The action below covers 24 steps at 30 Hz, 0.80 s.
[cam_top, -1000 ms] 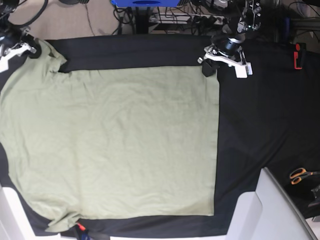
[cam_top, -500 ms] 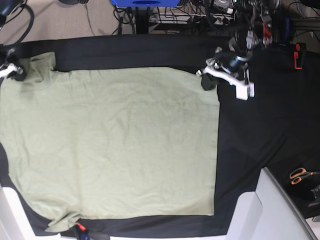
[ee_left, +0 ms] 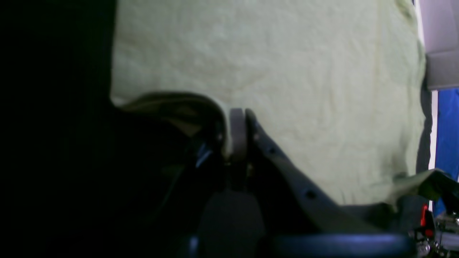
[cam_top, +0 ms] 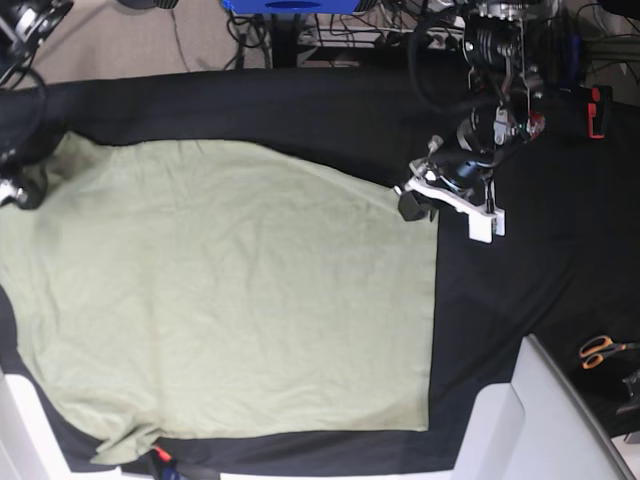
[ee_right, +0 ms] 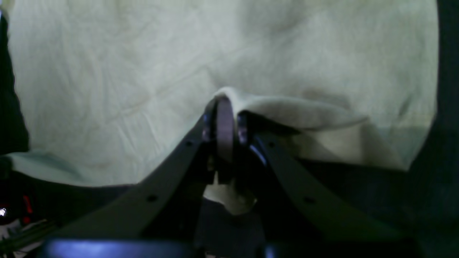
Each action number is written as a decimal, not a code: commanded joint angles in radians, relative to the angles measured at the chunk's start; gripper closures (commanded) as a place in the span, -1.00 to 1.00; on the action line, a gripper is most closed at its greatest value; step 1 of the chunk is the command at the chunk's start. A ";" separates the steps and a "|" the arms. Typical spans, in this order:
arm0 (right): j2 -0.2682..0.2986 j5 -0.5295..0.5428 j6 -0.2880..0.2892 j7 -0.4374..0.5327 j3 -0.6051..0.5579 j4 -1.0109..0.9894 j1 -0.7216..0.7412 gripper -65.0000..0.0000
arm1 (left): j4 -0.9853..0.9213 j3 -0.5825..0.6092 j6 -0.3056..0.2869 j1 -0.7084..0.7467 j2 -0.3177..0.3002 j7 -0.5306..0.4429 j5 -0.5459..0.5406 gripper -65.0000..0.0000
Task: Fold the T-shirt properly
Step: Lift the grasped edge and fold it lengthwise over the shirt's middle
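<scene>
The pale sage-green T-shirt (cam_top: 230, 290) lies spread flat on the black tablecloth (cam_top: 530, 270). My left gripper (cam_top: 409, 205) is shut on the shirt's far right corner, holding it a little over the cloth. In the left wrist view the shut left gripper (ee_left: 237, 129) pinches a fold of the shirt (ee_left: 287, 64). My right gripper (cam_top: 22, 190) is at the left edge, shut on the shirt's far left corner. In the right wrist view the right gripper (ee_right: 224, 118) clamps a raised ridge of the shirt (ee_right: 125, 71). Collar and label are not visible.
Orange-handled scissors (cam_top: 598, 350) lie at the right edge. A red clip (cam_top: 595, 110) sits at the far right. A grey-white box (cam_top: 540, 420) stands at the near right corner. Cables and a blue frame (cam_top: 290, 5) lie beyond the far edge.
Both grippers have moved toward the near side, each carrying its shirt corner. The shirt's far edge has shifted nearer and now runs slanted, with more black cloth showing behind it.
</scene>
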 commanded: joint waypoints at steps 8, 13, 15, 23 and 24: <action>0.031 -0.183 0.006 0.122 0.002 -0.134 0.156 0.99 | -0.064 -0.002 -0.007 -0.085 -0.002 -0.010 -0.012 1.00; 0.041 -0.269 0.006 0.211 0.002 -0.249 0.229 0.99 | -0.114 -0.002 -0.007 -0.135 -0.006 -0.010 -0.012 1.00; 0.046 -0.278 0.006 0.246 0.002 -0.291 0.255 0.99 | -0.137 -0.002 -0.007 -0.152 -0.007 -0.013 -0.012 1.00; 0.077 -0.298 0.006 0.349 0.002 -0.381 0.329 0.99 | -0.224 -0.072 -0.007 -0.231 -0.007 -0.015 -0.009 1.00; 0.083 -0.298 0.006 0.365 0.002 -0.395 0.334 0.99 | -0.233 -0.072 -0.007 -0.244 -0.009 -0.015 -0.009 1.00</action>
